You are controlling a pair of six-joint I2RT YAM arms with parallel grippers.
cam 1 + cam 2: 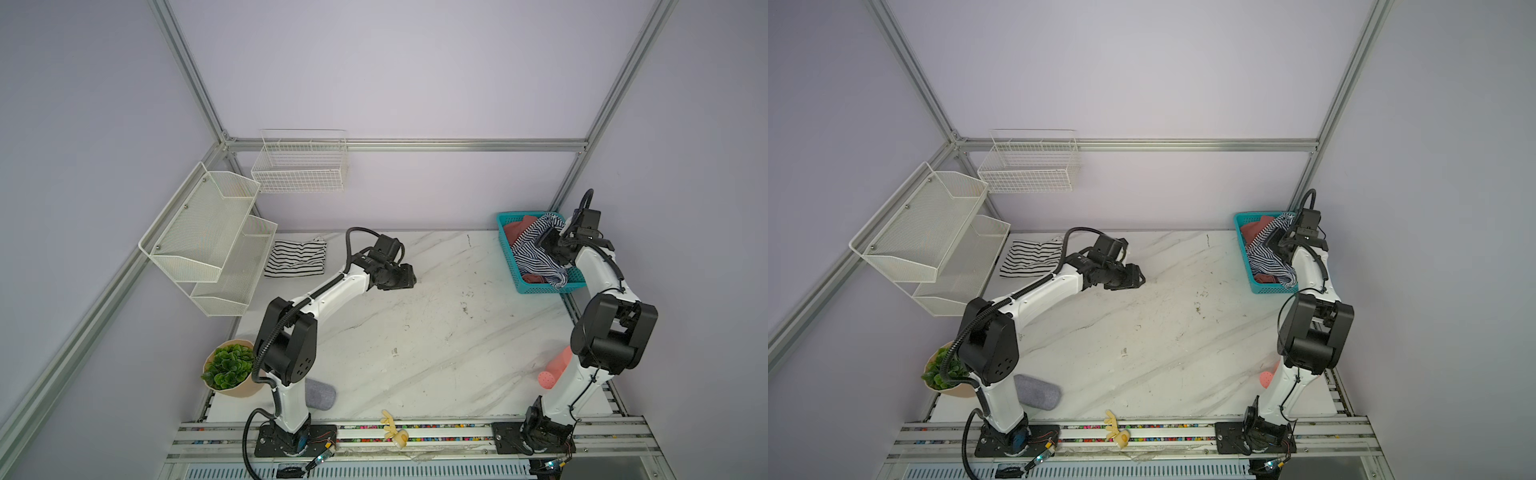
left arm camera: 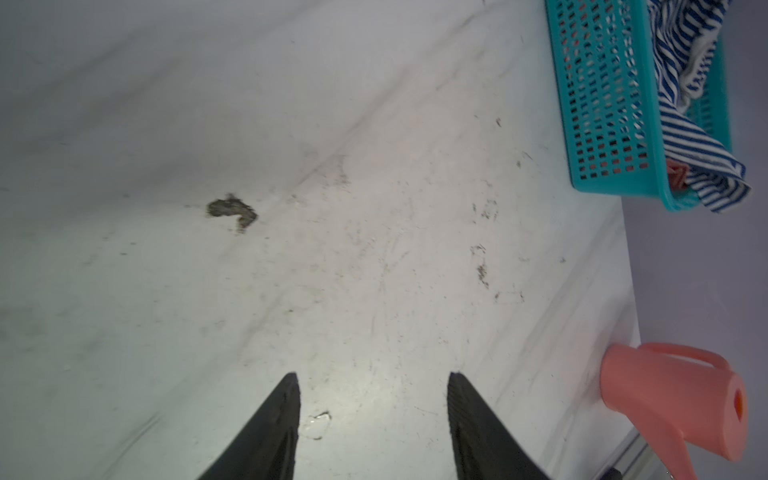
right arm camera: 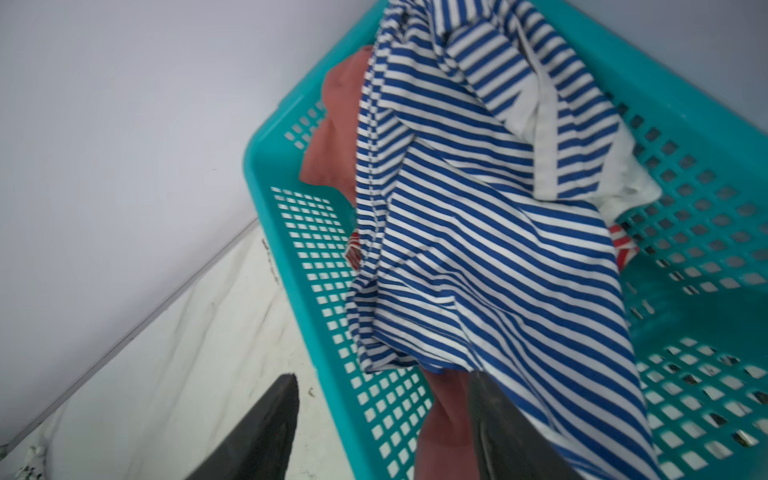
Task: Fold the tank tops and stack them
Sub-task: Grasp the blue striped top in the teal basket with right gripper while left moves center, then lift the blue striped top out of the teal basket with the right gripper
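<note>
Clutter rings the marble table point(image 1: 415, 332): mesh shelf point(image 1: 208, 232) at far left, potted plant point(image 1: 228, 365) and grey pad point(image 1: 320, 395) by the left arm's base, pink watering can point(image 2: 673, 399) near the right arm. The black-striped tank top point(image 1: 297, 257) lies beside the shelf. The navy-striped tank top point(image 3: 478, 257) is heaped in the teal basket point(image 3: 316, 257) over reddish cloth point(image 3: 336, 137). The right gripper point(image 3: 382, 376) has its jaws spread above the cloth in the basket. The left gripper point(image 2: 372, 378) is spread above bare tabletop.
</note>
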